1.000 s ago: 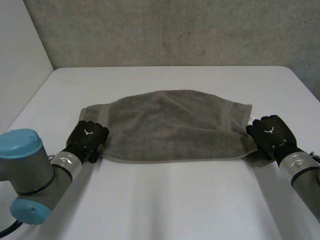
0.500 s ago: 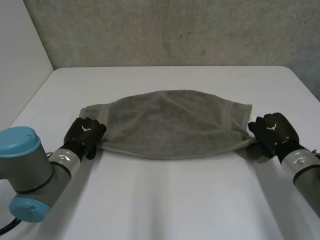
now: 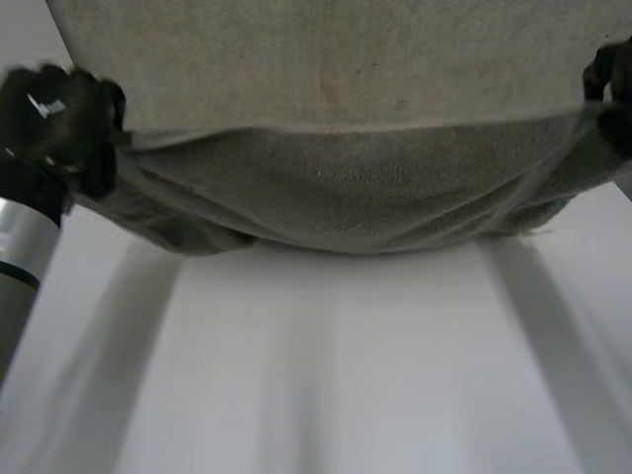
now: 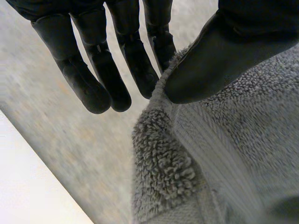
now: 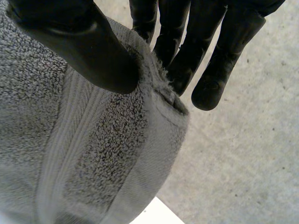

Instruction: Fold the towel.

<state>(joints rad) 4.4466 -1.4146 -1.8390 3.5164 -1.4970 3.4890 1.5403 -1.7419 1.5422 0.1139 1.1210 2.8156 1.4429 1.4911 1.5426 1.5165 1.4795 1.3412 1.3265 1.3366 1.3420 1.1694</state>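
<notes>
Two corners of the grey towel (image 3: 346, 188) are pinched, and the cloth sags between them over the white table (image 3: 336, 385). At nine o'clock the left hand (image 3: 54, 114) clamps its corner between thumb and fingers. At three o'clock the right hand (image 3: 612, 79) grips its corner likewise.

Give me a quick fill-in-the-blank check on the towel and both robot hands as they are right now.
1. The left robot hand pinches the towel between its fingers and its ____.
2. The right robot hand is shut on the same ____.
3. In the head view the towel sags in the ____ between the two hands.
Missing words: thumb; towel; middle.
</notes>
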